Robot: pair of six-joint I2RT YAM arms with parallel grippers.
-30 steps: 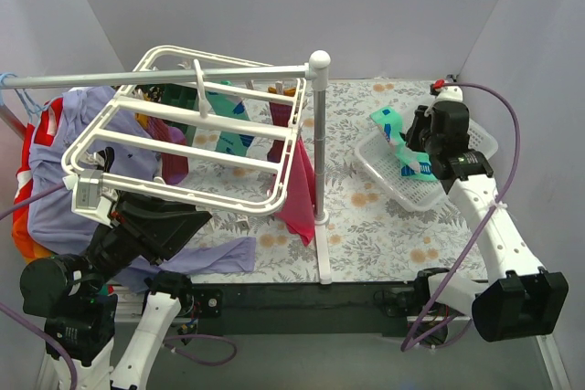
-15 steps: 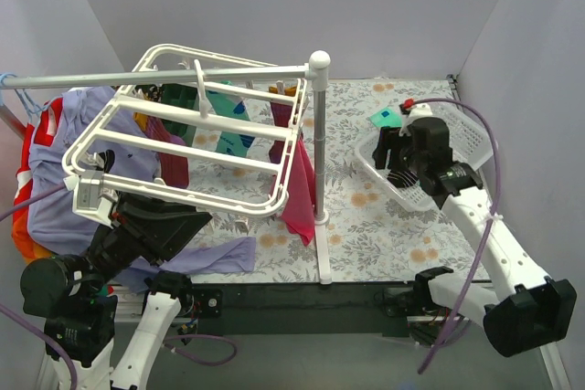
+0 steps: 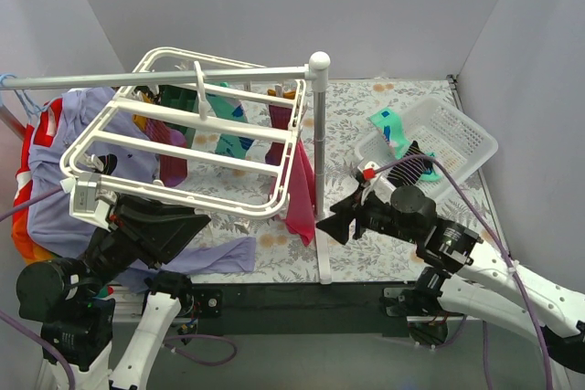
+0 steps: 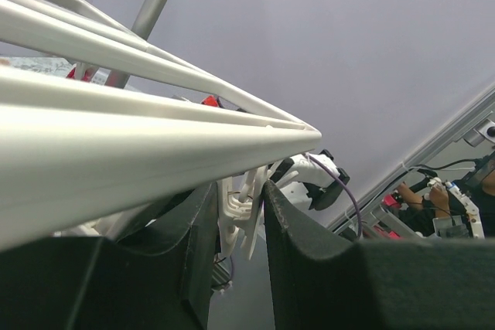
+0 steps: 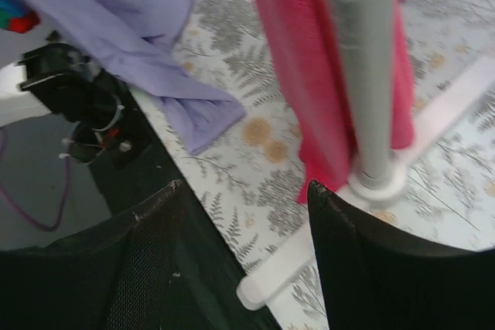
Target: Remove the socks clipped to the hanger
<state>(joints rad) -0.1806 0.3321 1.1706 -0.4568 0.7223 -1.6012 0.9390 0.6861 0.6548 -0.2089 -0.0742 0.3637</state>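
Observation:
The white hanger hangs tilted from the grey rail. Clipped under it are socks: a teal one, a purple-magenta one, an orange one and a long magenta one. My left gripper holds a clip on the hanger's near edge. In the left wrist view its fingers press on a small white clip under the frame bar. My right gripper stands open and empty beside the pole's foot. The magenta sock lies just ahead of its gap.
The grey rail rests on an upright pole with a white foot. A white mesh basket at the right holds a teal sock and a black striped one. A lavender shirt hangs at the left, trailing onto the table.
My right gripper has opened over the basket, left the black striped sock there, and swung left and down to the pole's foot. The left gripper has not moved.

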